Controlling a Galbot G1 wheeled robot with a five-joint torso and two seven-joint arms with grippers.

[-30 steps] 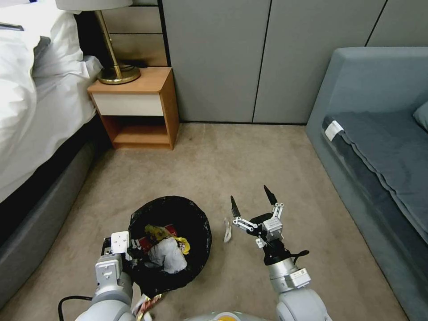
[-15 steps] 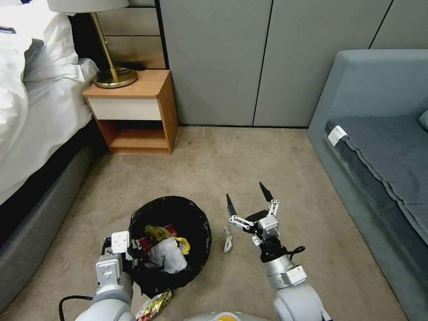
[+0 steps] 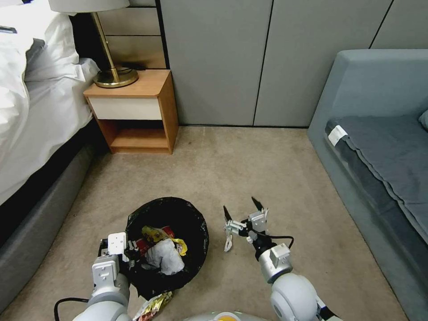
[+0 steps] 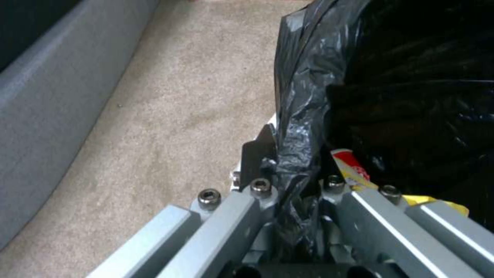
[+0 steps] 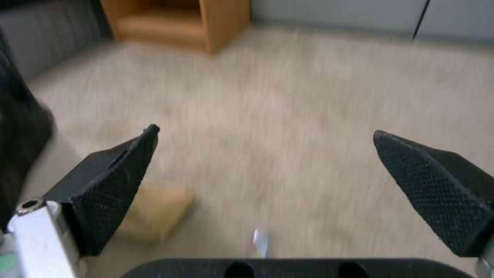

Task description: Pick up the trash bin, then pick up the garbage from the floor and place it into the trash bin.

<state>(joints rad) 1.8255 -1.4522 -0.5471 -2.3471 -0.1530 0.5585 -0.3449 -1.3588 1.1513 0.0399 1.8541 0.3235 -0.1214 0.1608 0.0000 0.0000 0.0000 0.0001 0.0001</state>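
Keep left gripper (image 3: 117,254) clamped on liner at rim of trash bin (image 3: 196,223), bin held up off carpet. Lower right gripper (image 3: 240,209), fingers spread wide, over white scrap (image 3: 228,243) lying just right of bin. Straddle scrap before closing. Note foil wrapper (image 3: 154,304) at bin's near side, likely next.

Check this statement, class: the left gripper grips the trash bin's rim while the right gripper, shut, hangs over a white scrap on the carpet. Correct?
One error: the right gripper is open, its fingers spread wide in the right wrist view. The left gripper does grip the trash bin rim, and the white scrap lies on the carpet beneath.
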